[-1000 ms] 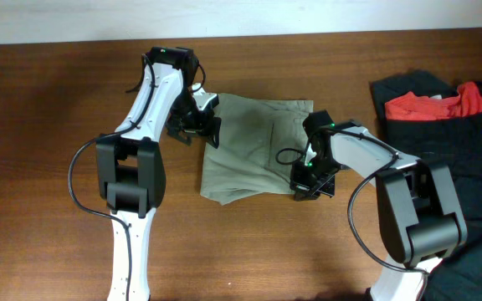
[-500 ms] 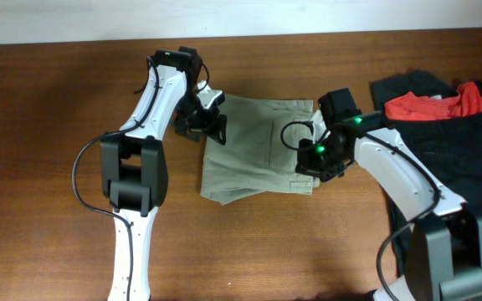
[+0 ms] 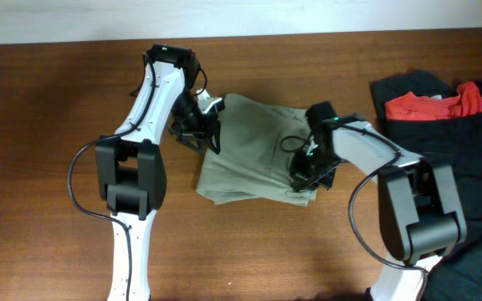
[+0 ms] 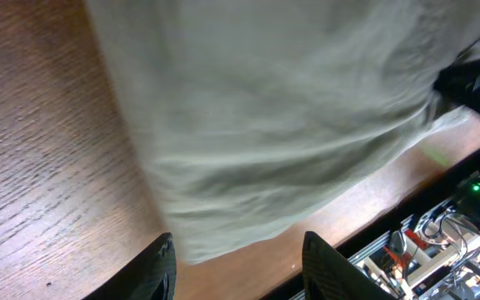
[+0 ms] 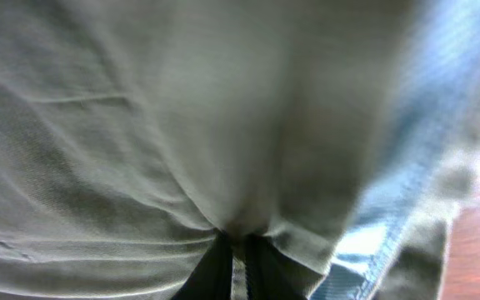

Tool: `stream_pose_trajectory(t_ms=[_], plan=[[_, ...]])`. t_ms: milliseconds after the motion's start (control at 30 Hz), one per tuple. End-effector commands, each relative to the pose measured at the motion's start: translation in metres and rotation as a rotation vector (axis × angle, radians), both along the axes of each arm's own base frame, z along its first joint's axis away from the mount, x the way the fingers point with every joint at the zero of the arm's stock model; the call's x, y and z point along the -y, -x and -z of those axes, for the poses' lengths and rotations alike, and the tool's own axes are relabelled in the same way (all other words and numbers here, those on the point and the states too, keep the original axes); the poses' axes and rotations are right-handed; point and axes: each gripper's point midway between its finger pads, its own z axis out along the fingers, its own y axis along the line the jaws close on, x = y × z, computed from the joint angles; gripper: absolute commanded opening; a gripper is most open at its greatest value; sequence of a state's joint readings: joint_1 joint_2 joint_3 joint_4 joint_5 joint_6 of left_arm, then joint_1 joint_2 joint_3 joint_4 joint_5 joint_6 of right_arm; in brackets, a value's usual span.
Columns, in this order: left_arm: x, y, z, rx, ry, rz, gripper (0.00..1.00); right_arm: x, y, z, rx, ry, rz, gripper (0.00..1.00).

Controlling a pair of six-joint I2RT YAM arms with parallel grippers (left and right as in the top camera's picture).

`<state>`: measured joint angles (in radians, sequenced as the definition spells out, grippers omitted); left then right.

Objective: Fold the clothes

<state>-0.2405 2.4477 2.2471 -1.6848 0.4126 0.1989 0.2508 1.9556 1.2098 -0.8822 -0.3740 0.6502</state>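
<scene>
The khaki shorts (image 3: 253,150) lie folded in the middle of the table. My left gripper (image 3: 203,134) is open at their left edge; in the left wrist view the cloth (image 4: 273,108) fills the frame above my open, empty fingers (image 4: 238,267). My right gripper (image 3: 306,177) is at the shorts' right side, shut on a pinch of the khaki fabric (image 5: 182,125) between its fingers (image 5: 233,271). The pale blue inner lining (image 5: 423,150) shows at the right of the right wrist view.
A pile of black garments (image 3: 467,159) with a red-orange garment (image 3: 442,102) on top lies at the table's right. The brown wooden table (image 3: 40,125) stretches to the left. The table's far edge meets a white wall.
My right gripper has moved back down and left onto the shorts' right side, and the cloth's right edge has bunched inward. My left gripper stayed by the left edge, shifting slightly.
</scene>
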Motion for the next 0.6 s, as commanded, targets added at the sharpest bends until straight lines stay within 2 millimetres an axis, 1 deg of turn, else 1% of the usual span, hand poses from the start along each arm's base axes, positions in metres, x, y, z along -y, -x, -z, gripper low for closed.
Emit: stream_pose_trajectory(t_ms=[0,33,67,133,167,200,267,333,367,400,433,467,500,567], plan=[[0.012,0.016,-0.005,-0.020,0.006,0.035,0.46,-0.018,0.021,0.011,-0.057,0.042,-0.023,0.11],[0.016,0.025,0.002,-0.050,-0.002,0.054,0.41,-0.019,0.020,0.009,-0.046,0.039,-0.027,0.11],[0.018,0.032,0.008,-0.068,-0.017,0.069,0.38,-0.019,0.017,0.005,-0.024,0.031,-0.040,0.12],[0.008,0.040,0.028,-0.092,-0.137,0.049,0.35,-0.015,0.005,-0.010,0.049,0.005,-0.079,0.12],[0.001,0.042,0.041,-0.093,-0.204,0.027,0.31,-0.011,-0.006,-0.023,0.113,-0.012,-0.109,0.12],[-0.003,0.041,0.053,-0.086,-0.237,0.005,0.27,-0.008,-0.011,-0.032,0.150,-0.020,-0.119,0.13],[-0.005,0.034,0.081,-0.042,-0.251,-0.044,0.17,0.002,-0.023,-0.050,0.220,-0.031,-0.109,0.16],[-0.008,0.011,0.109,0.062,-0.236,-0.098,0.12,0.008,-0.032,-0.054,0.262,-0.035,-0.105,0.16],[-0.015,0.001,0.116,0.100,-0.265,-0.142,0.10,0.009,-0.038,-0.053,0.286,-0.038,-0.120,0.16],[-0.024,-0.014,0.121,0.154,-0.298,-0.186,0.10,0.008,-0.044,-0.052,0.317,-0.042,-0.143,0.15],[-0.029,-0.030,0.123,0.213,-0.304,-0.208,0.10,0.005,-0.050,-0.049,0.344,-0.045,-0.175,0.15],[-0.030,-0.048,0.122,0.275,-0.284,-0.232,0.11,0.002,-0.051,-0.042,0.338,-0.050,-0.179,0.16],[-0.030,-0.061,0.119,0.314,-0.269,-0.247,0.11,0.000,-0.050,-0.036,0.324,-0.049,-0.181,0.15],[-0.030,-0.081,0.106,0.365,-0.238,-0.271,0.17,-0.004,-0.044,-0.023,0.276,-0.048,-0.172,0.15]])
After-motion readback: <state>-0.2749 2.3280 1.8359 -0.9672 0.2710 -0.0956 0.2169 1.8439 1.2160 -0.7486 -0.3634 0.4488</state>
